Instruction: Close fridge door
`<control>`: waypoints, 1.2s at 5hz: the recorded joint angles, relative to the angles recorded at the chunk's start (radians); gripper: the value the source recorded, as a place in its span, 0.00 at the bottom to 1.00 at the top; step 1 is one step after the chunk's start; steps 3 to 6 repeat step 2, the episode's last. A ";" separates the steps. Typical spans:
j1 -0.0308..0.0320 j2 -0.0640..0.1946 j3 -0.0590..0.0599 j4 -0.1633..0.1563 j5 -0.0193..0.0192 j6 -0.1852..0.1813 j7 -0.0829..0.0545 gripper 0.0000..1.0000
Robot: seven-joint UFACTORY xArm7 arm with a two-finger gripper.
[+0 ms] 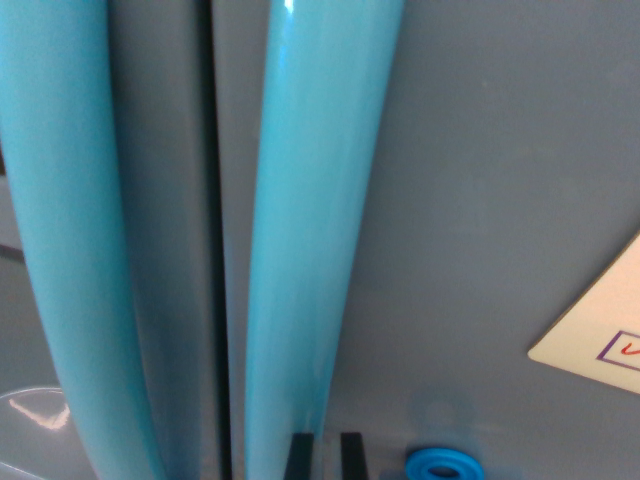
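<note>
Super close-up here, the wrist view is basically pressed up against the fridge front. Two shiny light-blue handles run top to bottom: the left handle (70, 250) curves down the wrist view's left side, and the right handle (310, 230) sits near the middle, tilting a bit toward the top right. Between them there's a thin dark seam (218, 250) running vertically, which looks like the gap where two doors meet.

The fridge door (480, 200) fills most of the wrist view's right half, plain grey and flat, with the right handle mounted along its edge by the seam. The other door (165, 200) is the grey strip between the left handle and the seam. Both panels look roughly flush at the seam, though this close I can't say for sure it's fully shut.

At the bottom edge, two short dark fingers (300, 457) poke into the frame, just beside the lower end of the right handle. They sit a narrow gap apart with nothing between them. Whether they're touching the door, can't tell.

A blue ring (441, 465) sits bottom centre-right, and the corner of a cream sticker (600, 325) with some red and purple print is at the right edge.
</note>
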 joint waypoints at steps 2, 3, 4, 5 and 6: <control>0.0000 0.000 0.000 0.000 0.0000 0.000 0.000 1.00; 0.0000 0.000 0.000 0.000 0.0000 0.000 0.000 1.00; 0.0000 0.000 0.000 0.000 0.0000 0.000 0.000 1.00; 0.0000 0.000 0.000 0.000 0.0000 0.000 0.000 1.00; 0.0000 0.000 0.000 0.000 0.0000 0.000 0.000 1.00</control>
